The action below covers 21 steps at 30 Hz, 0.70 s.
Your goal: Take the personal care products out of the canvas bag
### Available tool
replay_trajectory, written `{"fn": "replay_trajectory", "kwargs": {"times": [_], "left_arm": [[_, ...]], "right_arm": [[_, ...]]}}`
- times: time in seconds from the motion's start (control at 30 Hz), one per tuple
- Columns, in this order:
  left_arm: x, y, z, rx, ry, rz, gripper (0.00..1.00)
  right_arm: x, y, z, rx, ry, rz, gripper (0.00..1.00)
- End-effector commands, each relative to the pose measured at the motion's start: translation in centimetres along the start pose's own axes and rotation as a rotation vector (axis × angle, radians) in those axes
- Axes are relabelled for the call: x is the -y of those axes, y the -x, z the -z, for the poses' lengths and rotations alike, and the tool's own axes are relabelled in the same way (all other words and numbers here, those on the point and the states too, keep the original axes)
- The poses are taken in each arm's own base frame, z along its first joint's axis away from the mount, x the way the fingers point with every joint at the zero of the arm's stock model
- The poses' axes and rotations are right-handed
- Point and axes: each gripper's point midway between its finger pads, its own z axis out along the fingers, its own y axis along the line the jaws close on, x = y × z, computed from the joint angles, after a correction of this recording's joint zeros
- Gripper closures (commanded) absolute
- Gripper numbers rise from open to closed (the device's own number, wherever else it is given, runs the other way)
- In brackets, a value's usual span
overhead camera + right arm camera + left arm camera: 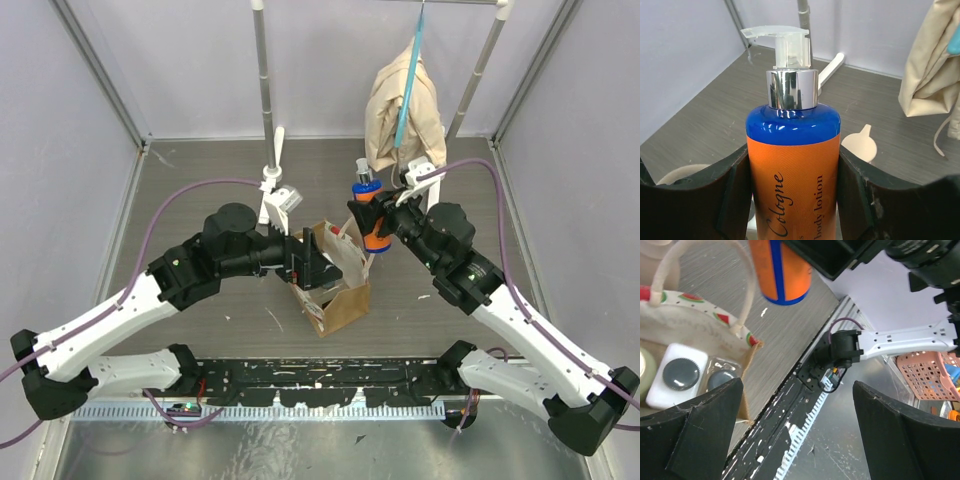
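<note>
The canvas bag (340,295) stands open at the table's centre; its watermelon-print rim and cream handle show in the left wrist view (700,310). Inside it are a white bottle with a dark grey cap (677,372) and a smaller grey cap (720,379). My right gripper (372,218) is shut on the blue bottle with the orange band (794,165), holding it upright above and behind the bag; the bottle also shows from above (370,215). My left gripper (310,268) is open and empty at the bag's left side, with its jaws wide apart (797,407).
A grey pole with a white foot (280,198) stands on the table left of the held bottle, and shows in the right wrist view (860,145). A beige draped cloth on a blue hanger (405,115) hangs at the back. A pink basket (930,372) lies beyond the table's near edge.
</note>
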Motion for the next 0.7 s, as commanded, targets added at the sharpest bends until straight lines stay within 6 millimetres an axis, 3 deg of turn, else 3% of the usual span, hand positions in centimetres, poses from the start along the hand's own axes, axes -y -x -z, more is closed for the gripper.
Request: {"fn": "replay_trajectory", "kwargs": {"times": [0.0,0.03,0.07,0.13,0.17,0.27,0.43,0.67], "left_arm": [[3.2,2.1,0.1,0.102,-0.148,-0.054,0.01],[3.2,2.4,0.1,0.112,-0.146,-0.060,0.04],[3.3,2.5,0.1,0.115,-0.148,-0.074,0.18],[2.8,2.6,-0.2,0.102,-0.118,-0.072,0.90],[2.8,2.5,-0.4,0.092,-0.113,-0.067,1.00],[3.5,2.2,-1.1,0.068,-0.137,-0.058,1.00],[7.0,2.5,-1.6,0.077,-0.236,-0.083,1.00],[10.3,2.8,-2.2,0.107,-0.337,-0.095,1.00]], "right_arm": [[-2.9,7.8,1.1,0.213,0.103,-0.056,0.99],[-3.1,7.9,1.1,0.218,0.109,-0.059,0.99],[-3.2,8.0,1.1,0.223,0.117,-0.062,0.99],[-3.8,8.2,1.1,0.230,0.134,-0.072,0.99],[-3.9,8.3,1.1,0.234,0.140,-0.075,1.00],[-4.6,8.7,1.0,0.245,0.159,-0.087,0.99],[-5.5,8.9,0.8,0.261,0.181,-0.119,0.99],[-6.2,9.3,0.5,0.278,0.195,-0.141,0.99]]}}
